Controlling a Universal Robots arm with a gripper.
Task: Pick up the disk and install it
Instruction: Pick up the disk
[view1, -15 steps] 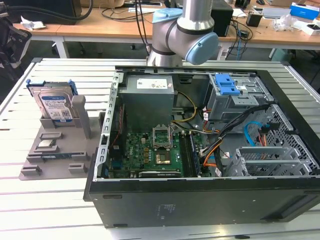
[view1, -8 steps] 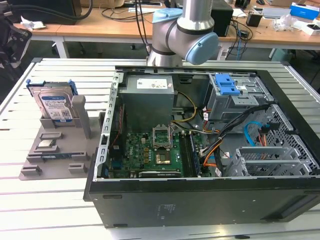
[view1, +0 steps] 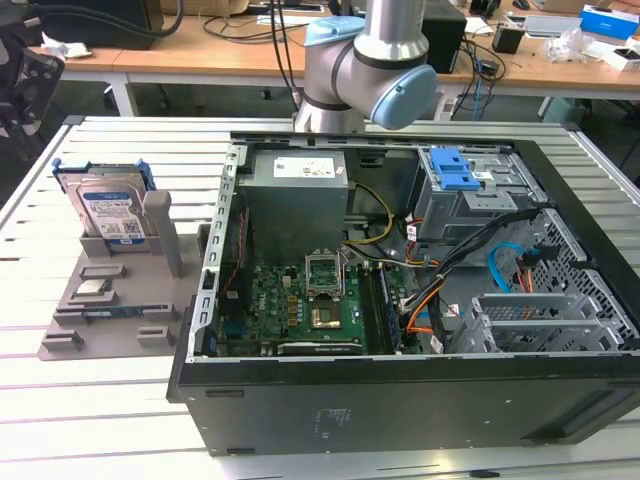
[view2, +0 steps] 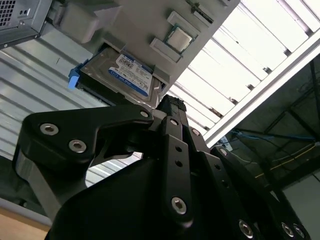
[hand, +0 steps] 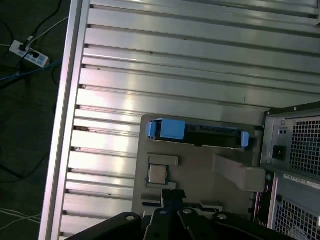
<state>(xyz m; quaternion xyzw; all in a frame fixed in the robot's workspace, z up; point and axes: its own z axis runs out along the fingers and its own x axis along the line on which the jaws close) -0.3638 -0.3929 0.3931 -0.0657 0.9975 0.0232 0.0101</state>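
We found the exterior view overlooking the whole table (view1: 90, 420). Both wrist views shared the disk (view2: 129, 75) (hand: 210, 134), nearer.

— What colour is the disk (view1: 108, 215)?
— Silver, with a white-and-blue barcoded label and a blue frame. The rack (view1: 130, 290) is plain grey.
— And the table (view1: 90, 410)?
— Silvery, striped all over with ribs. The computer case (view1: 400, 410) is black, its motherboard (view1: 285, 300) green, the latch (view1: 452, 170) bright blue.
— The arm (view1: 395, 40)?
— Grey with pale blue caps. The gripper (view2: 171, 105) is matt black.
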